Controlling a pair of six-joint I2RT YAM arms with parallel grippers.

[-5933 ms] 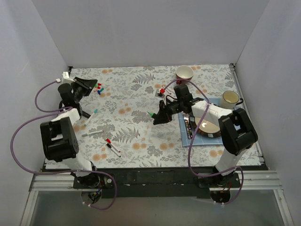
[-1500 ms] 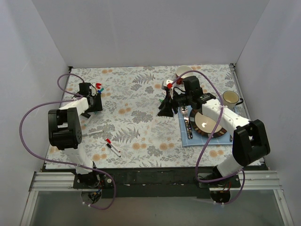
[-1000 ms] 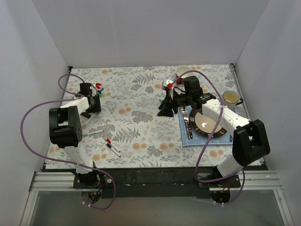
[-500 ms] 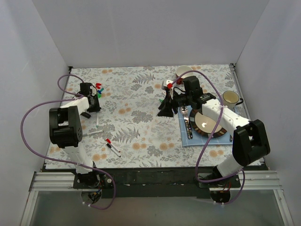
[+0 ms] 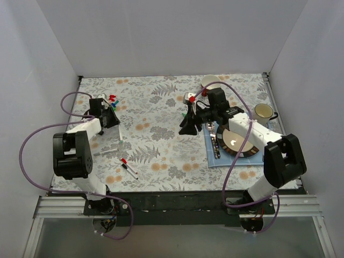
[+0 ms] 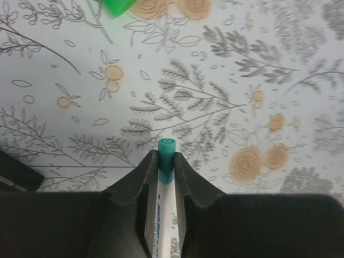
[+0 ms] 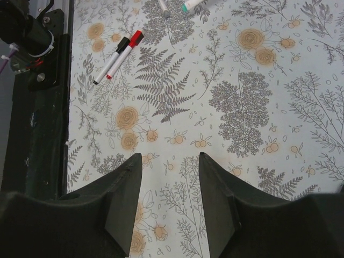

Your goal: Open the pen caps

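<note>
In the view from above, the left hand (image 5: 110, 116) is low over the far left part of the flowered worktop (image 5: 161, 102), just beside a small group of loose caps (image 5: 113, 99) in red, blue and green. The right hand (image 5: 187, 127) hangs over the middle of the worktop, to the left of a plate (image 5: 242, 152) that lies on a blue mat (image 5: 212, 160). A bowl (image 5: 210, 81) and a mug (image 5: 263, 111) stand further back. In the left wrist view, the fingers (image 6: 134, 180) of the left hand are pressed on a white pen (image 6: 164, 215) from both sides. They pinch it on its teal cap (image 6: 166, 153), which sits on the pen and sticks out past the fingertips, above the worktop. A green cap (image 6: 119, 5) lies at the top edge of this view. In the right wrist view, the fingers (image 7: 121, 193) of the right hand are spread apart with nothing between them, above a bare part of the worktop. Further off lie a red-capped pen (image 7: 129, 45) and a black-capped pen (image 7: 110, 64), side by side and very close. At the top edge the ends of two more pens show, one of them a teal-ended pen (image 7: 191, 5).
</note>
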